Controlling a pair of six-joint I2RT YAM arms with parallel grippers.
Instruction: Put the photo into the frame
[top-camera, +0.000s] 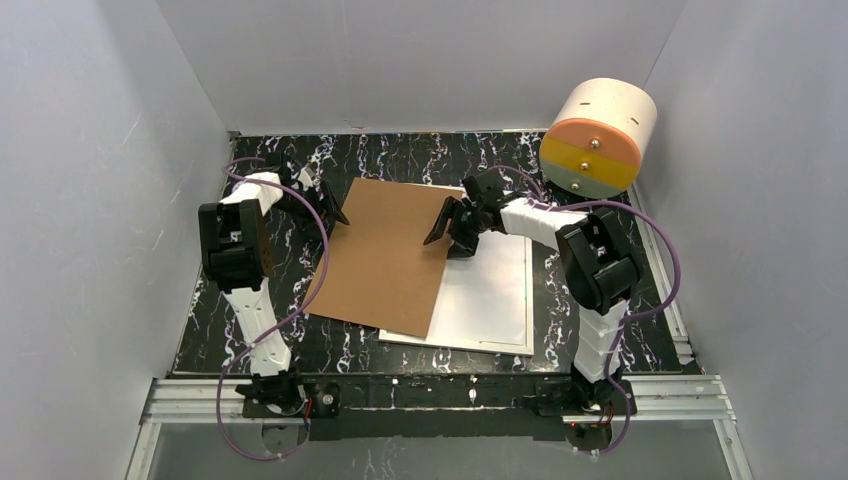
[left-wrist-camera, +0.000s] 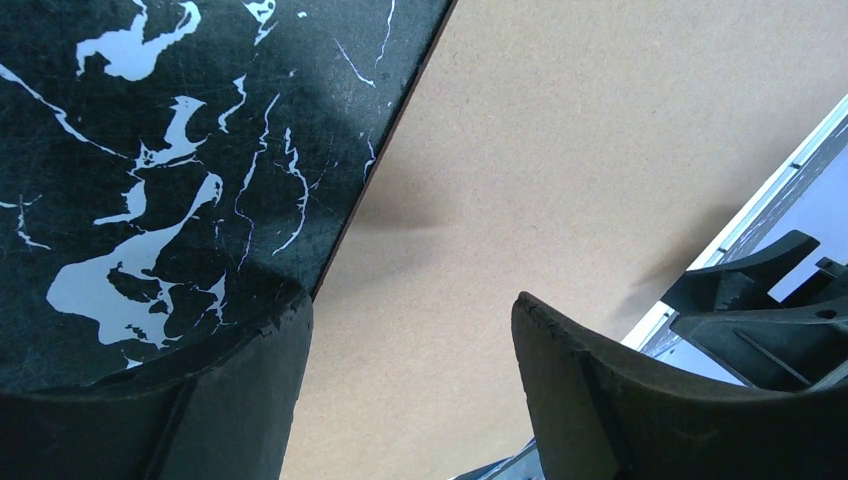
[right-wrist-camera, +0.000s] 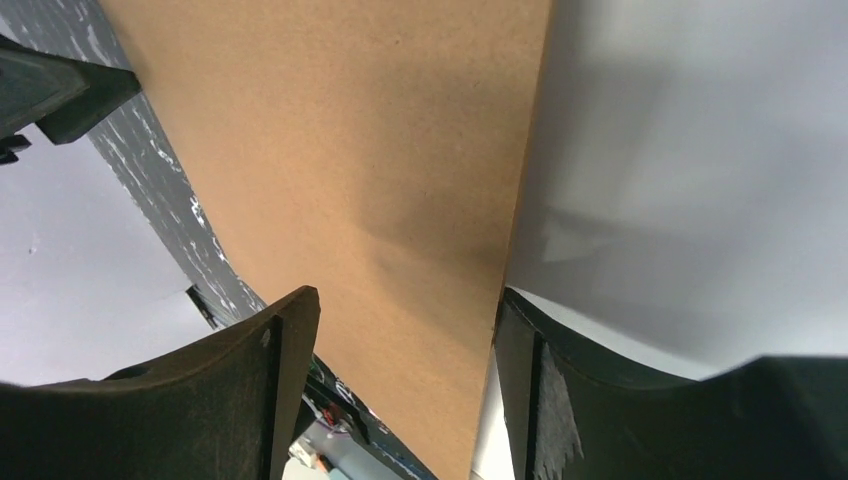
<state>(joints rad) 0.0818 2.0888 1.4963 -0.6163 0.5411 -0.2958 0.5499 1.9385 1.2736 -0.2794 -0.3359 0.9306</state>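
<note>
Step (judged): closing the right gripper on the board's right edge.
Board: brown, flat, skewed; its right part overlaps the frame's left side, the rest lies on the counter (top-camera: 400, 160).
Frame: flat on the counter, right of centre, white face up.
Photo: no printed side shows in any view; the white face in the frame may be its back, cannot tell.
Left gripper (top-camera: 330, 212): at the board's far-left corner; fingers (left-wrist-camera: 250, 400) spread, one over the counter and one over the board, nothing held.
Right gripper (top-camera: 445, 225): over the board's right edge; fingers (right-wrist-camera: 250, 380) spread, astride that edge, gripping nothing.
Technique: rotate the board until its edges run parallel to the rim, then slide it right. Grip low at the edge, since lifting one side could drag the sheet beneath.
Coordination: the right arm grips the board, the left stays still, holding nothing.
Risk: the board may ride onto the rim instead of dropping inside, so check all four corners before pressing.
</note>
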